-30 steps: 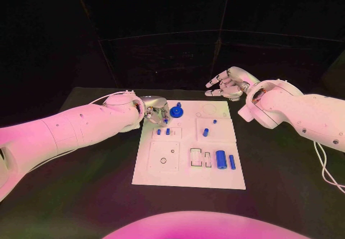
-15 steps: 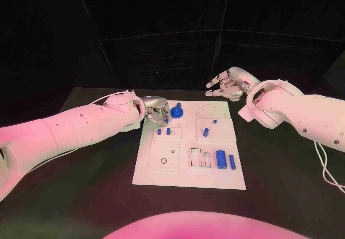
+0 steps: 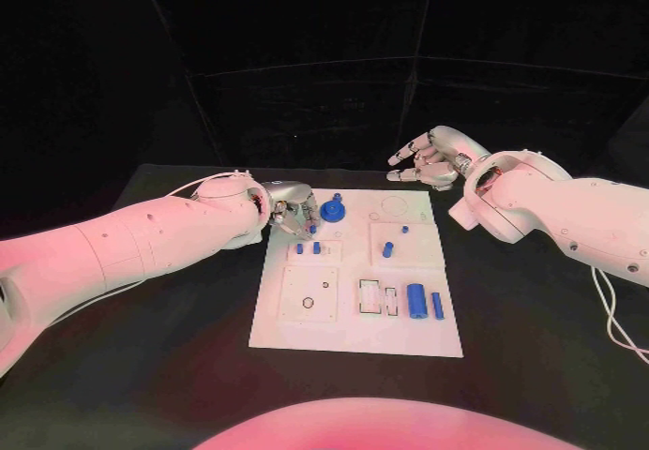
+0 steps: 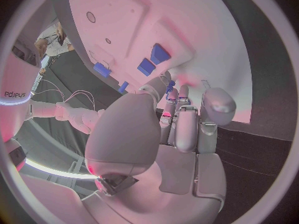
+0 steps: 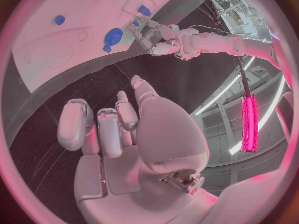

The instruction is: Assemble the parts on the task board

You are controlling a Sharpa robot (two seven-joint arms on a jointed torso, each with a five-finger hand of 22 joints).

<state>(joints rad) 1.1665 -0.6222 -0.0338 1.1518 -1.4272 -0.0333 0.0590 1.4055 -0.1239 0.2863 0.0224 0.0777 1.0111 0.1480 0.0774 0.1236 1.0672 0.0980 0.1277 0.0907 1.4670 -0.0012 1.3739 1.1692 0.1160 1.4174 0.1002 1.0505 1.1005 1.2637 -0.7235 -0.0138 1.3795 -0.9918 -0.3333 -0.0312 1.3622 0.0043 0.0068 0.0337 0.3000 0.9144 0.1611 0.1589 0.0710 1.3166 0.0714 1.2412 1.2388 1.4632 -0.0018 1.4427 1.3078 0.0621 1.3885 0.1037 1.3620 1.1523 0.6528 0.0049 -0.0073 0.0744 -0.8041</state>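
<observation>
- in the head view the left hand (image 3: 291, 214) covers the far left corner of the task board (image 3: 354, 337); whether its fingertips pinch a blue part is too small to tell.
- the left wrist view hides much of the board behind the palm.
- both arms are cut off at the picture's edges.

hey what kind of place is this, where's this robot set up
Probably a robotics lab or test cell. A white task board with small blue parts lies on a black table, dark panels enclose it behind, and the right wrist view shows cluttered shelving and strip lights beyond.
</observation>
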